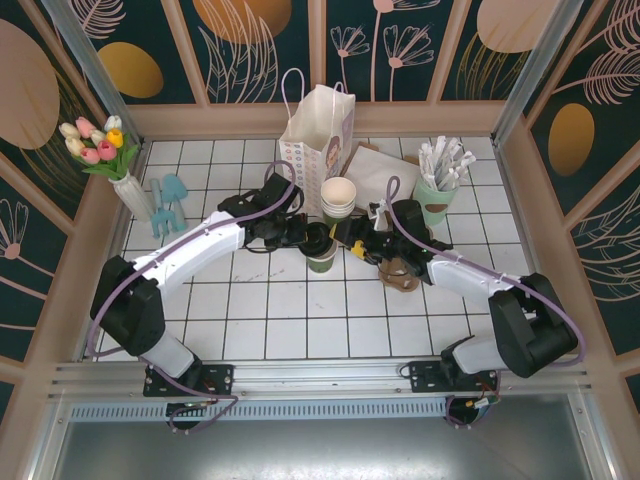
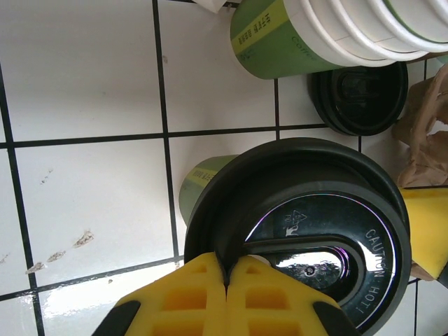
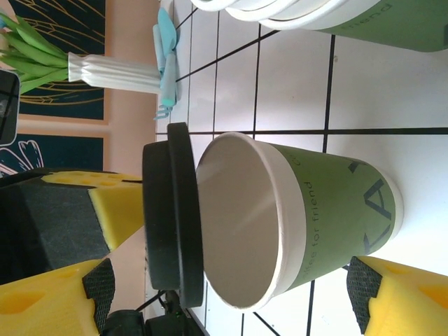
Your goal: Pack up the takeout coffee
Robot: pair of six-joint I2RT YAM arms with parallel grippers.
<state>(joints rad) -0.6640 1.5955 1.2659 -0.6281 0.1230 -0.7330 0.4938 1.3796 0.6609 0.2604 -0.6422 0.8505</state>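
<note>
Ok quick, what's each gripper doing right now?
Left gripper: shut on the black lid, at its rim.
Right gripper: open beside the green cup, holding nothing.

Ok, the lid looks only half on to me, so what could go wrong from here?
The black lid is tilted, gapping off the rim of the green cup; pressing down may seat it crooked. The left gripper pinches only the lid's edge, so it could slip free. The right gripper stands open around the cup without clearly bracing it, so a push might tip it.
</note>
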